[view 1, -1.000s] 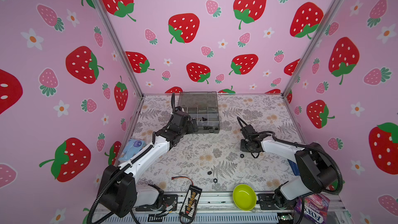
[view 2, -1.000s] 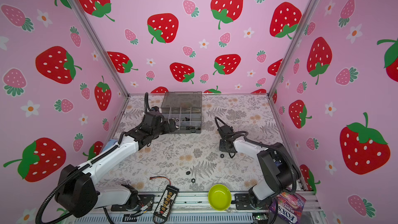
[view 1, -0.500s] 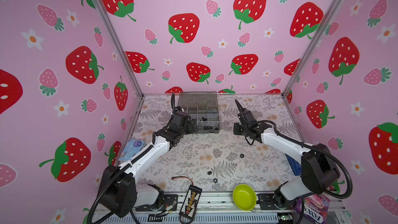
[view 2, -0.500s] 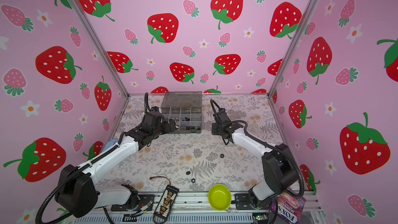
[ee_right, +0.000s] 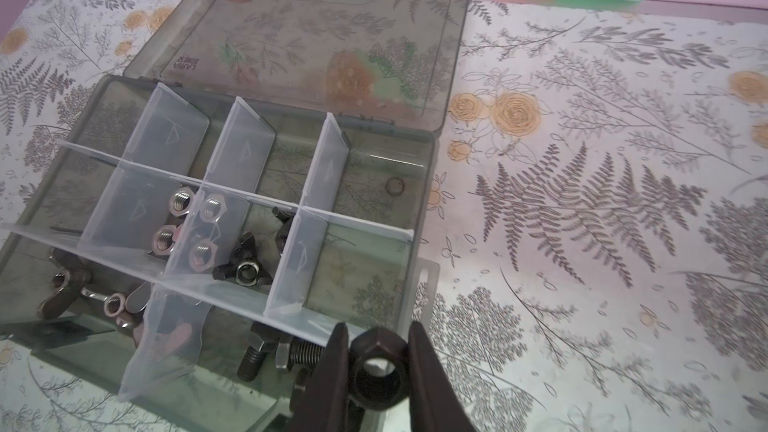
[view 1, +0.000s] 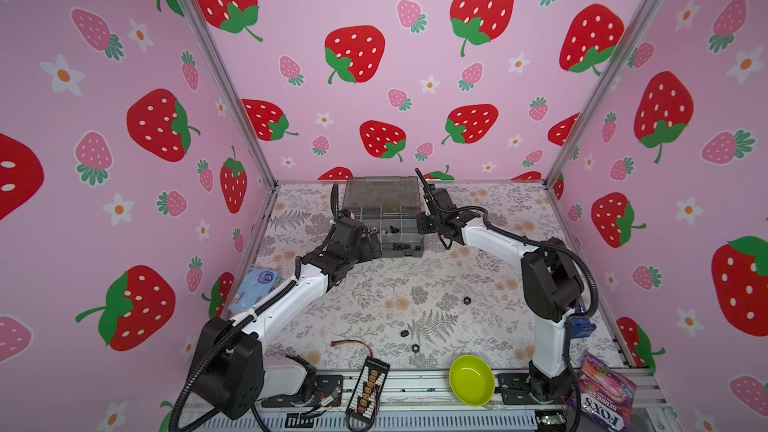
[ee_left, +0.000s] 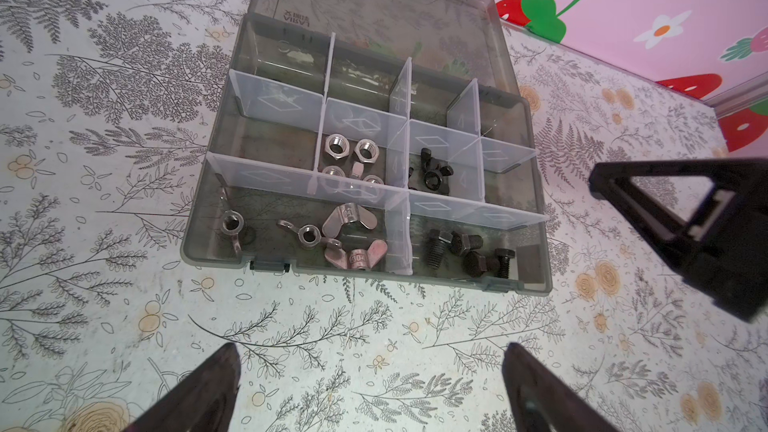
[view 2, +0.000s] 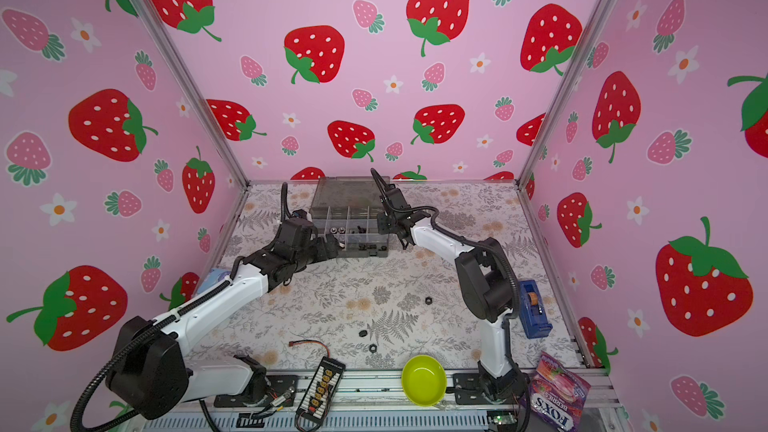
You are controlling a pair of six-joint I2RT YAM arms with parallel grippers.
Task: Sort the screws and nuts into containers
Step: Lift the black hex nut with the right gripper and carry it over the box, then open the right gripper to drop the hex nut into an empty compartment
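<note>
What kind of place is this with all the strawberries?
Probably a robot practice booth: left arm and right arm on a metal rail, printed walls around a small table, a parts organizer.

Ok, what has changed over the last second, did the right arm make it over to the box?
The right gripper, shut on a black hex nut, rose from the middle of the mat and swung back to the right-hand end of the organizer box; its jaws did not open. Unchanged: the left gripper, open by the box's front, and the three loose nuts on the mat.
</note>
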